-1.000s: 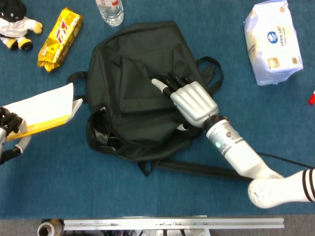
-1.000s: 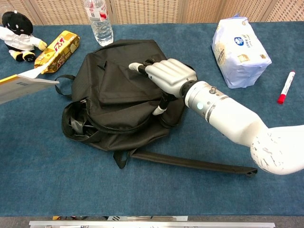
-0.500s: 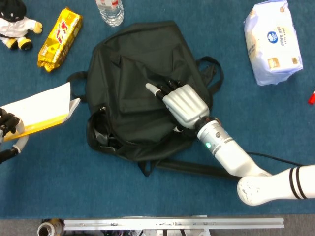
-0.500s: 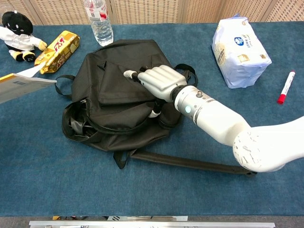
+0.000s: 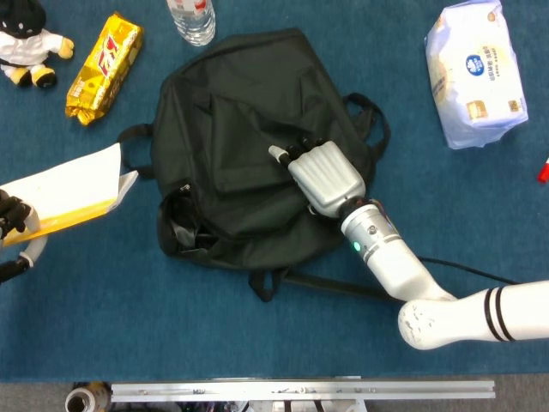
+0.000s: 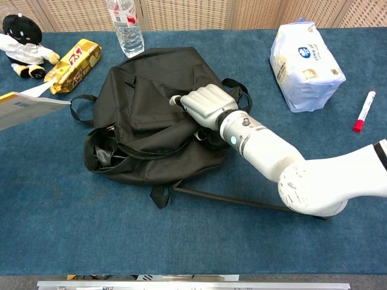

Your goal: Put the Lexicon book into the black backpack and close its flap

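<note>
The floppy black fabric backpack (image 5: 249, 146) lies flat on the blue tabletop (image 5: 129, 326), its opening gaping toward my left hand's side. My right hand (image 5: 322, 176) rests knuckles-up on its middle, fingers curled onto the cloth; whether they pinch a fold or merely press, I cannot tell. The risk here, as I judge it, is that the soft bag slides or bunches under that hand, so the mouth collapses just as the book comes in.

The Lexicon book (image 5: 69, 193), a thin white volume with a yellow edge, sits close beside the bag, out past its opening, held in my left hand (image 5: 15, 223) at the frame's border. Only dark fingers wrapped at the book's near corner show. A grip that shallow could let the book tip or slip out on the way over.

The loose black strap (image 6: 242, 202) trails beside my right forearm; it could snag my wrist when I go for the flap.
</note>
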`<state>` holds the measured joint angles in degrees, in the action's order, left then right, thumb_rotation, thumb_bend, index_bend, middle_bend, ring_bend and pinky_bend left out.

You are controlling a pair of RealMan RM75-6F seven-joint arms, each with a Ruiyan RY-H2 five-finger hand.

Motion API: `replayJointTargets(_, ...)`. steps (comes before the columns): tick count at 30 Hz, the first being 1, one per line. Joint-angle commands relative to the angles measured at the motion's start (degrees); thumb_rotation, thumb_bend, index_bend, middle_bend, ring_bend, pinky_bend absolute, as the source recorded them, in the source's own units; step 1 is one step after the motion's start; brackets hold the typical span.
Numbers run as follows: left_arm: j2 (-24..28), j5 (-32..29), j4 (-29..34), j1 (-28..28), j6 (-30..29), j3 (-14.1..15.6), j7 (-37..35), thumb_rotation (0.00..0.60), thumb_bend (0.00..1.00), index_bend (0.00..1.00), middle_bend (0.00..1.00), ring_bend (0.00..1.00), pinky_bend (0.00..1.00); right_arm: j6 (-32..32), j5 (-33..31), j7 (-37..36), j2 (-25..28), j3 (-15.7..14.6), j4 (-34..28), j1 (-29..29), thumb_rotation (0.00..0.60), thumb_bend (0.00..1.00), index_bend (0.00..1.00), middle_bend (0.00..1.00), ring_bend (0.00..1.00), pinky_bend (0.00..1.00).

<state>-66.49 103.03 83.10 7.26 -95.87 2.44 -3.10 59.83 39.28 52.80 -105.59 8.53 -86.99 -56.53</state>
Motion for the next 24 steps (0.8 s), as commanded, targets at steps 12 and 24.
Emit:
replayJointTargets(12, 0.5, -0.4, 0.1, -0.3, -0.3, -0.3, -0.4, 0.6, 0.32, 0.69, 0.62, 0.47, 0.45, 0.3, -0.7, -0.8, 3.8, 1.0, -4.2, 0.3, 0.6, 0.86, 0.36, 0.41, 0.32, 0.53)
replayJointTargets(24, 0.5, -0.7, -0.3, -0.8, -0.7, -0.3, -0.7, 0.6, 0.32, 0.69, 0.62, 0.47, 0.44, -0.8, -1.4, -3.0, 11.7, 0.2, -12.9, 0.5, 0.6, 0.84, 0.36, 0.41, 0.32, 0.54)
